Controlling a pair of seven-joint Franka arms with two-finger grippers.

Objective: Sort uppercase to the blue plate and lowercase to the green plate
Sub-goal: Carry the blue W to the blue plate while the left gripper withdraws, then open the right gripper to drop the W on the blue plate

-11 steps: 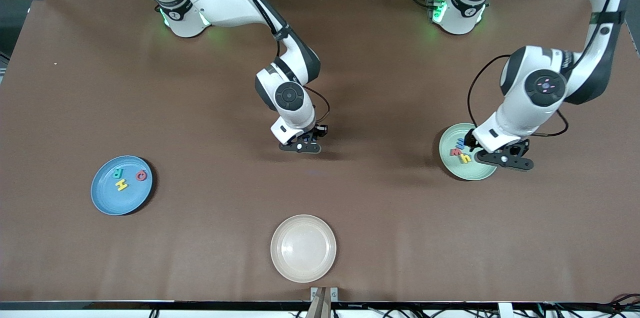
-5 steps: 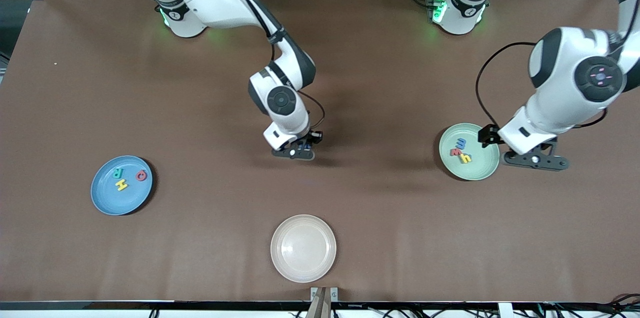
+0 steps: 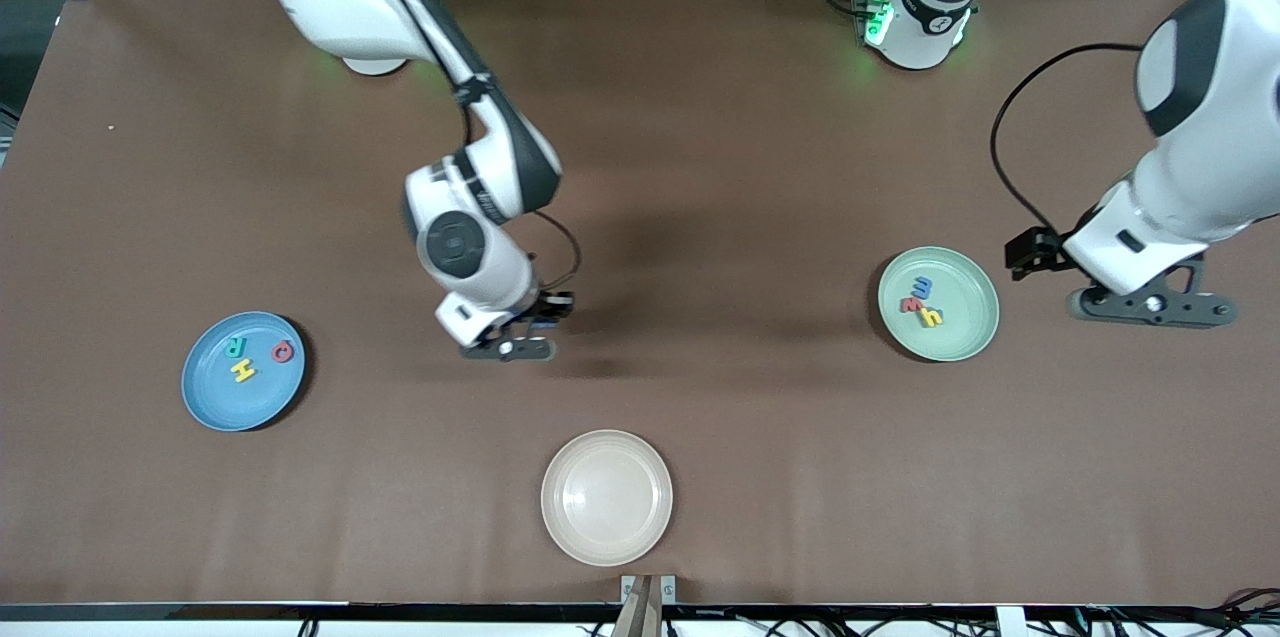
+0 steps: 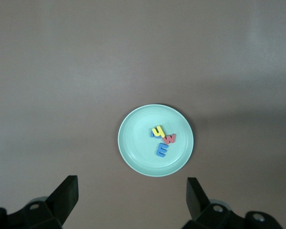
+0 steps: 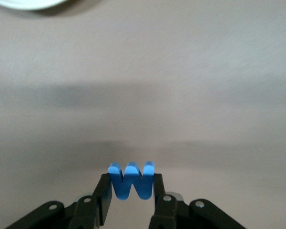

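Note:
My right gripper (image 3: 505, 349) is shut on a blue W (image 5: 131, 181), gripped by its two outer strokes, over bare table between the blue plate (image 3: 225, 402) and the table's middle. On the blue plate lie a green R (image 3: 233, 347), a yellow H (image 3: 243, 372) and a red Q (image 3: 284, 351). The green plate (image 3: 965, 312) holds a blue E (image 3: 924, 288), a red w (image 3: 912, 303) and a yellow h (image 3: 931, 317). My left gripper (image 3: 1150, 307) hangs open and empty beside the green plate (image 4: 133, 143), toward the left arm's end of the table.
An empty cream-white plate (image 3: 606, 497) sits near the table's front edge, nearer to the front camera than my right gripper. Its rim (image 5: 26, 4) shows at a corner of the right wrist view.
The right arm has carried the blue W toward the blue plate. The left arm has drawn off the green plate toward its own end of the table, still open.

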